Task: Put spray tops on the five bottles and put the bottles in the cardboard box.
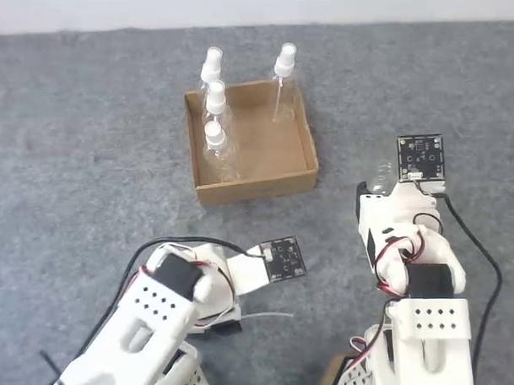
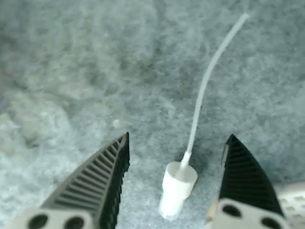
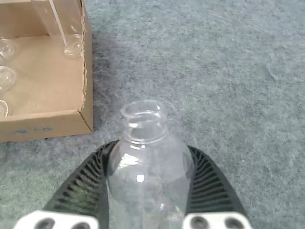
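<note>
Grey, felt-like surface (image 1: 86, 122), carrying the items below.

- Cardboard box (image 1: 257, 186): shallow, open-topped, set at the far middle of the surface.
- Capped bottles, four, clear, upright inside the box. Three stand along one side wall (image 1: 212, 67) (image 1: 216, 101) (image 1: 215, 139) and one in the far opposite corner (image 1: 285, 69). Each has a white spray top fitted.
- Uncapped bottle (image 3: 145, 167): clear, neck bare and open. It is held just beside the box's near corner, outside it.
- Right hand (image 3: 148, 148): fingers pressed against the two sides of the uncapped bottle's shoulder, pinching it.
- Spray top (image 2: 177, 188): white, lying on the surface well short of the box. Its thin dip tube (image 2: 209, 71) curves away from it.
- Left hand (image 2: 178, 139): fingers spread wide, one on either side of the spray top and touching neither it nor the tube.
</note>
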`<state>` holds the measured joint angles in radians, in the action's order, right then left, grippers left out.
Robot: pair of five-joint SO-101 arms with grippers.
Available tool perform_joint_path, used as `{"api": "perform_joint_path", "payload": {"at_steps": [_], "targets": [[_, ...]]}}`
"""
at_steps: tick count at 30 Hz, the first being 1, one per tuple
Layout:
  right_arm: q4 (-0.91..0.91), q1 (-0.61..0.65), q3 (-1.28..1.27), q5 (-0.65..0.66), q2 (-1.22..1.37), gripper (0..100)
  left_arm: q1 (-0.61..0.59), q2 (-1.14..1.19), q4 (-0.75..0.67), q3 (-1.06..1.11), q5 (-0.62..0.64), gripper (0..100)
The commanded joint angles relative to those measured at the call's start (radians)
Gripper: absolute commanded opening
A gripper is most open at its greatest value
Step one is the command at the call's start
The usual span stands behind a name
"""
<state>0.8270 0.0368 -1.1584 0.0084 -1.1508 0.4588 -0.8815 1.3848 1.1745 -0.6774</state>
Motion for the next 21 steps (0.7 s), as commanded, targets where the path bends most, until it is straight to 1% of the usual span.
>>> {"api": "perform_joint_path", "payload": {"at_steps": [1, 5, 9, 16, 18, 21], "targets": [[-0.027, -0.012, -0.003, -0.009, -0.021, 5.2, 0.044, 0.087, -0.078, 0.018, -0.009, 27], [-0.027, -0.012, -0.003, -0.009, -0.019, 5.2, 0.061, 0.169, -0.175, 0.061, -0.009, 23], [-0.027, -0.012, -0.003, -0.009, -0.019, 5.2, 0.055, 0.229, -0.219, 0.064, -0.008, 17], [-0.027, -0.012, -0.003, -0.009, -0.019, 5.2, 0.049, 0.250, -0.207, 0.039, -0.006, 4], [-0.027, -0.012, -0.003, -0.009, -0.019, 5.2, 0.023, 0.249, -0.190, 0.021, -0.008, 3], [-0.027, -0.012, -0.003, -0.009, -0.019, 5.2, -0.057, 0.245, -0.149, -0.030, -0.006, 3]]}}
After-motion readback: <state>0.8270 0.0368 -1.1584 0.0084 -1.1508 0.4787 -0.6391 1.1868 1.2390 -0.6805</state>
